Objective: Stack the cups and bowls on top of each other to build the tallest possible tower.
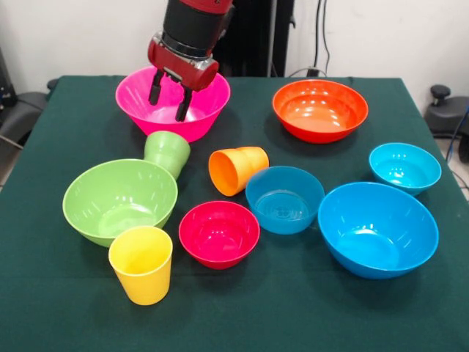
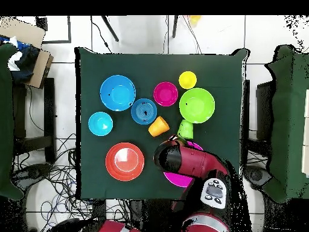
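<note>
We observe the pincer (image 1: 169, 100) suspended over the pink bowl (image 1: 198, 117) at the rear of the green tabletop (image 1: 293, 308); its two black fingers (image 1: 156, 86) stand apart, point downward and grip nothing. In the overhead view the red arm (image 2: 193, 163) covers most of the pink bowl.

Nothing is stacked. The green cup (image 1: 168, 152) lies tilted, its mouth toward the pink bowl and its base resting against the light green bowl (image 1: 120, 199). The orange cup (image 1: 237, 169) lies on its side, mouth facing the light green bowl, just beside the mid-sized blue bowl (image 1: 284, 198). The yellow cup (image 1: 141, 263) stands upright at the front, touching or nearly touching the light green bowl; we cannot tell which. The red bowl (image 1: 219, 232) sits between the yellow cup and the mid-sized blue bowl. The large blue bowl (image 1: 377, 228) sits at the front on the opposite side, with the small cyan bowl (image 1: 404, 167) just behind it. The orange bowl (image 1: 320, 110) sits at the rear, well apart from the pink bowl. All bowls stand mouth-up.
</note>
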You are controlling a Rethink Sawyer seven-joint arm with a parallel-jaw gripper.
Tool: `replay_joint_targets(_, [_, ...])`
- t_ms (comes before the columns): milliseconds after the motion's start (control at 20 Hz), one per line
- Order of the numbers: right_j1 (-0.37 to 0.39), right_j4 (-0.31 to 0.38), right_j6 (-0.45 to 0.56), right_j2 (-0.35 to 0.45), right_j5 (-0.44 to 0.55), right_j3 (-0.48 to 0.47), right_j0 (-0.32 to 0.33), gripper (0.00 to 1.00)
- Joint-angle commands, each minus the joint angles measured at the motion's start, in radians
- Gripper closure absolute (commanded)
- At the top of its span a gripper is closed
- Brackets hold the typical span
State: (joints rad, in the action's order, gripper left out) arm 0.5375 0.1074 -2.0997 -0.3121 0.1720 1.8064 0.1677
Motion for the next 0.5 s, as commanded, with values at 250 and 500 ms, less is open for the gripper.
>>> replay_joint_targets(250, [0.030,0.078,-0.012,0.131,0.017,0.046,0.015,0.00])
replay_joint_targets(500, [0.052,0.073,0.002,0.144,0.061,0.027,0.019,0.00])
